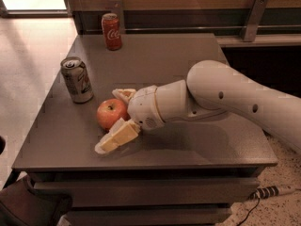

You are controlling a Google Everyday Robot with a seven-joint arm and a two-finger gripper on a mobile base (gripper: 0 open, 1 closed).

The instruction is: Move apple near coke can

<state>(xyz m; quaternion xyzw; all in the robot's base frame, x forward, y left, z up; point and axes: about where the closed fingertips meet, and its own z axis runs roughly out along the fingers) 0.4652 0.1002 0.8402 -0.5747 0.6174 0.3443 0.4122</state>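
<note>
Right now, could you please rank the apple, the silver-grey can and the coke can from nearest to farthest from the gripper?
1. Apple, between the open fingers of the gripper.
2. Silver-grey can, left and slightly behind.
3. Coke can, at the far edge of the table.
</note>
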